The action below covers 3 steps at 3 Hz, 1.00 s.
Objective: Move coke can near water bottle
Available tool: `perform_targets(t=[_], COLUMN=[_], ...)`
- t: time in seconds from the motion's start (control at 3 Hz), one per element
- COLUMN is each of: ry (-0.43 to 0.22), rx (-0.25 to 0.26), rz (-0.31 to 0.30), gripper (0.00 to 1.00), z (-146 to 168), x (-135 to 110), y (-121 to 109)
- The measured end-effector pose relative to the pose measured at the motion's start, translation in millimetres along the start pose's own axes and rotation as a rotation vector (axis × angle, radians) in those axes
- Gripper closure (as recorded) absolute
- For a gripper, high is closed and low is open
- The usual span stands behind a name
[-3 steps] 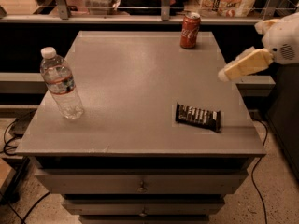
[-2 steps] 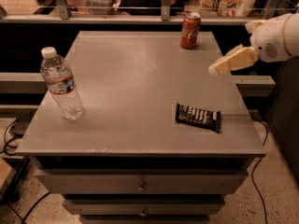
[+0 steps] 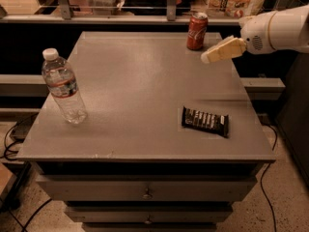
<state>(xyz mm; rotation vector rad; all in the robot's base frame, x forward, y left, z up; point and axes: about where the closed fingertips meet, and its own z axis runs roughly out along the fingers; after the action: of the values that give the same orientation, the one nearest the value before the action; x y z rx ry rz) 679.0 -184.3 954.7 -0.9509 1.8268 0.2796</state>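
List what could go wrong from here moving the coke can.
1. The coke can stands at the far edge of the table, with the gripper just right of it; a glancing touch might tip it or push it off.
2. The tall water bottle stands near the left edge; the arriving can might topple it.

grey table [image 3: 145, 91] w/ drawers [image 3: 145, 190] | speckled floor [image 3: 289, 207] | cables [image 3: 8, 144] left | ledge [image 3: 120, 19] behind | dim warm light
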Motion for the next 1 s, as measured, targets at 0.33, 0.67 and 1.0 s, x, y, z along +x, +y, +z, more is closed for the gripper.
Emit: perform_targets(t=[0.33, 0.67, 1.0], ry=[-0.01, -0.069, -0.135], rx=[0.005, 0.034, 0.067], rz=[0.007, 0.044, 0.079], gripper=[0.0, 0.0, 0.0], z=[4, 29, 59], x=[0, -4, -7], y=[-3, -19, -41])
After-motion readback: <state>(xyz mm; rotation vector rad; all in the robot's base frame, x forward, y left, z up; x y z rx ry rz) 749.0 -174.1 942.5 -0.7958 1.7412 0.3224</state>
